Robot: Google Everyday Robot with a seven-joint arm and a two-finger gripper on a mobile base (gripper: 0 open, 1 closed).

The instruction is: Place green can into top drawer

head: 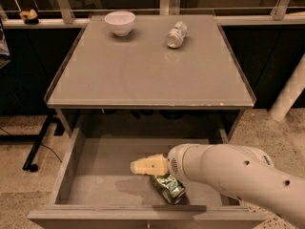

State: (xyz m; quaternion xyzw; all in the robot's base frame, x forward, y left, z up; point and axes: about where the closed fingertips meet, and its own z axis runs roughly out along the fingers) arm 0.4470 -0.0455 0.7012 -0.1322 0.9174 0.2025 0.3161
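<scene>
The green can (167, 188) lies on its side on the flat grey bottom of the open top drawer (95, 175), near the front wall, right of the middle. My gripper (147, 166) hovers just above and to the left of the can, pointing left. It is open and holds nothing. My white arm (228, 175) reaches in from the right and hides the drawer's right part.
On the grey tabletop (143, 66) a white bowl (119, 22) stands at the back left. A paler white-and-green can (176, 34) lies at the back middle. A railing runs behind the table, and a white post (290, 94) stands at the right.
</scene>
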